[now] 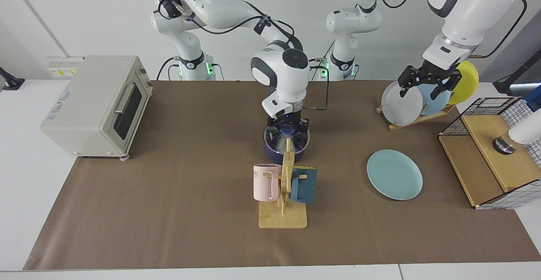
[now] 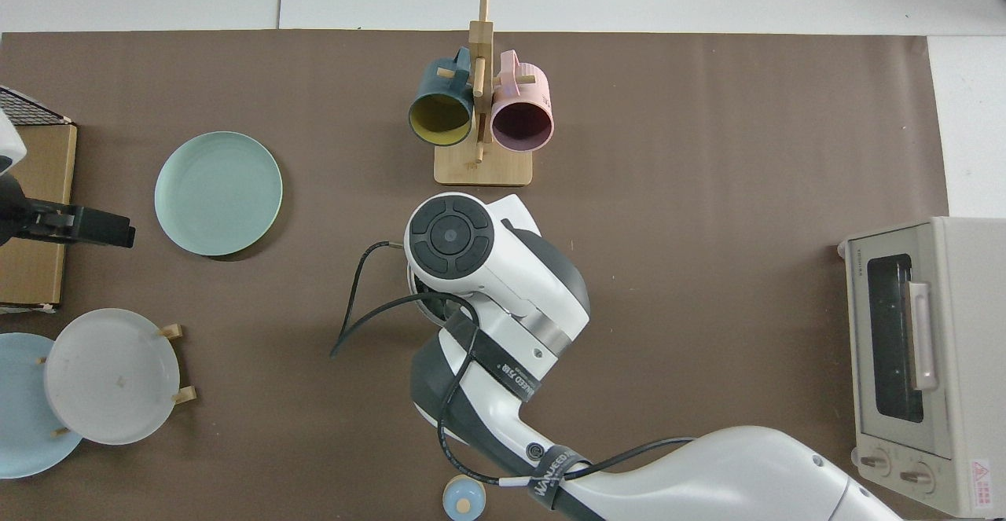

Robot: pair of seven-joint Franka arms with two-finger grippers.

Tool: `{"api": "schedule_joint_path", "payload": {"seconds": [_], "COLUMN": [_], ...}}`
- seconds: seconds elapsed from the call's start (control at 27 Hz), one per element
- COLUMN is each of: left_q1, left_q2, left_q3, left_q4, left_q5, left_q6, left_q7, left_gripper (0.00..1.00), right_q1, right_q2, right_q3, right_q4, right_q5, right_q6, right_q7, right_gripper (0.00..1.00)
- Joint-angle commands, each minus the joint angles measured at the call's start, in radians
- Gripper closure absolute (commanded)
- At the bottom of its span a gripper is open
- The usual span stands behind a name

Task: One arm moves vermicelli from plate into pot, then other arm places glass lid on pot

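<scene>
A: Two risks. Right gripper [image 1: 288, 124] sits directly over the small navy saucepan [image 1: 285, 153], at the clear glass lid's [image 1: 286, 138] blue knob; grip state unreadable.
B: Off-centre lid slides off. Left gripper [image 1: 427, 85], spread, waits far from saucepan; pale teal plate [image 1: 394, 174] bare.

Pot [image 1: 285, 155] half hidden — mug rack [image 1: 285, 187] before it.

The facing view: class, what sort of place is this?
Probably a robotics lab staged as a kitchen: two robot arms bolted at a table, a toaster oven, and a mug rack.
</scene>
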Motion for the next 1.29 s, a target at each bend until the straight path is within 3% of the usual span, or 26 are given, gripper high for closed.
{"api": "schedule_joint_path", "payload": {"seconds": [0.0,0.18,0.22,0.26,0.37,0.59,0.78,0.96,1.07,1.26], "left_q1": [-0.004,-0.004,-0.004,-0.004,-0.006,-0.006,-0.004,-0.004,-0.006,-0.006], "left_q2": [-0.014,-0.014,-0.014,-0.014,-0.014,-0.014,-0.014,-0.014,-0.014,-0.014], "left_q3": [0.001,0.001,0.001,0.001,0.001,0.001,0.001,0.001,0.001,0.000], "left_q4": [-0.008,-0.008,-0.008,-0.008,-0.008,-0.008,-0.008,-0.008,-0.008,-0.008], "left_q5": [0.018,0.018,0.018,0.018,0.018,0.018,0.018,0.018,0.018,0.018], "left_q6": [0.002,0.002,0.002,0.002,0.002,0.002,0.002,0.002,0.002,0.002], "left_q7": [0.001,0.001,0.001,0.001,0.001,0.001,0.001,0.001,0.001,0.001], "left_gripper": [0.00,0.00,0.00,0.00,0.00,0.00,0.00,0.00,0.00,0.00], "right_q1": [-0.028,-0.035,-0.035,-0.037,-0.042,-0.043,-0.043,-0.061,-0.083,-0.106], "right_q2": [-0.011,-0.017,-0.017,-0.017,-0.016,-0.016,-0.016,-0.023,-0.049,-0.132], "right_q3": [0.017,0.017,0.017,0.018,0.017,0.018,0.020,0.060,0.083,0.081], "right_q4": [-0.064,-0.075,-0.075,-0.072,-0.060,-0.020,0.057,0.097,0.099,0.086], "right_q5": [-0.029,-0.026,-0.023,-0.020,-0.012,-0.012,-0.010,-0.010,-0.009,0.014], "right_q6": [0.048,0.059,0.059,0.059,0.045,0.019,-0.064,-0.101,-0.099,-0.105], "right_q7": [0.020,0.026,0.026,0.026,0.026,0.015,0.008,0.006,-0.005,-0.122], "right_gripper": [1.00,1.00,0.93,0.78,0.00,0.00,0.00,0.00,0.00,0.00]}}
